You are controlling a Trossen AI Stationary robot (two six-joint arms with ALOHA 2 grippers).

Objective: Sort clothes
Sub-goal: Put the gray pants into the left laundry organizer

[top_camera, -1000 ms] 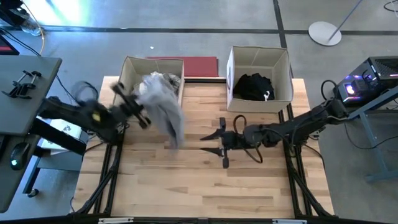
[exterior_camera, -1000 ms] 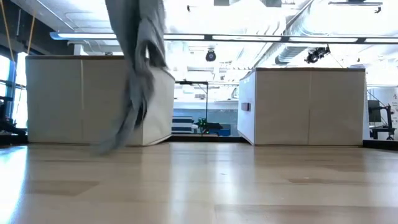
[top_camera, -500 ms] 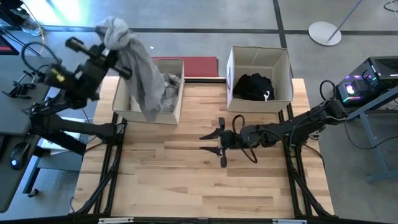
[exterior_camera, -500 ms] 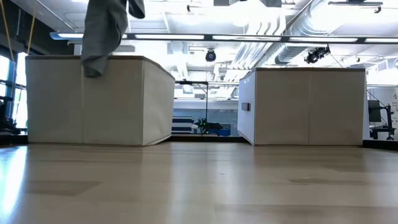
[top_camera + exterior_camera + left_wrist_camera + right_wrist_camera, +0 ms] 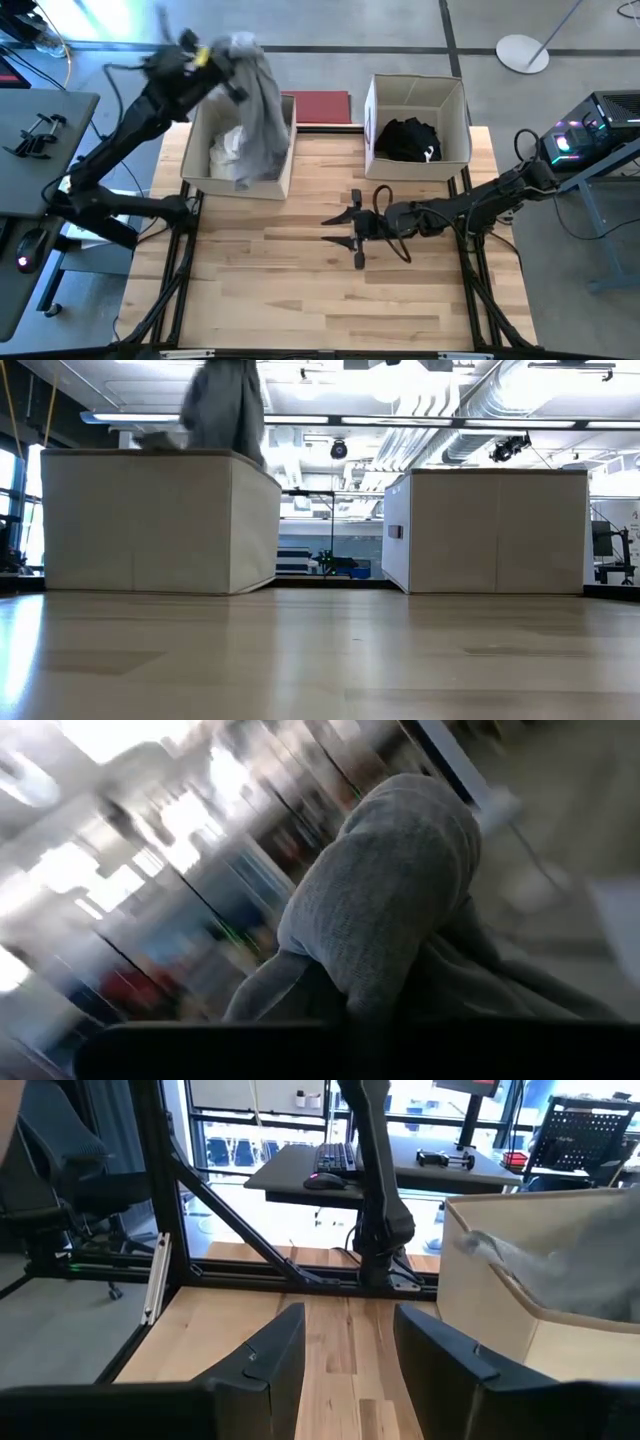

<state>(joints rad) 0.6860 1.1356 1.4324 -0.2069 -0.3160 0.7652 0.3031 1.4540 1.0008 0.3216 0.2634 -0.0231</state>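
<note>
Clothes are what we are sorting, and right now we have a light grey garment (image 5: 258,110) pinched in our left gripper (image 5: 222,62), whose fingers are closed tight on a bunched fold near the garment's top. We hold it high above the left beige box (image 5: 197,165), over its far rim, so the cloth hangs down in a long drape with its lower end reaching into the box, where a pale garment (image 5: 226,152) already lies. In the low view we see the grey garment (image 5: 225,405) dangling at the top edge of that box (image 5: 150,520). Its long axis runs from the pinch down to the trailing hem, close to vertical but slanting a little toward the table's near side as seen from above. We judge the fabric to be light, soft and limp: it folds and swings freely, has no stiffness to hold a shape, and should drop and crumple once let go. A pinch on a gathered fold is the sensible hold, since a single thin layer could slip out. Our right gripper (image 5: 352,228) waits well above the middle of the wooden table (image 5: 300,300), fingers partly apart and holding nothing. Dark clothes (image 5: 407,138) lie in the right beige box (image 5: 455,95).
</note>
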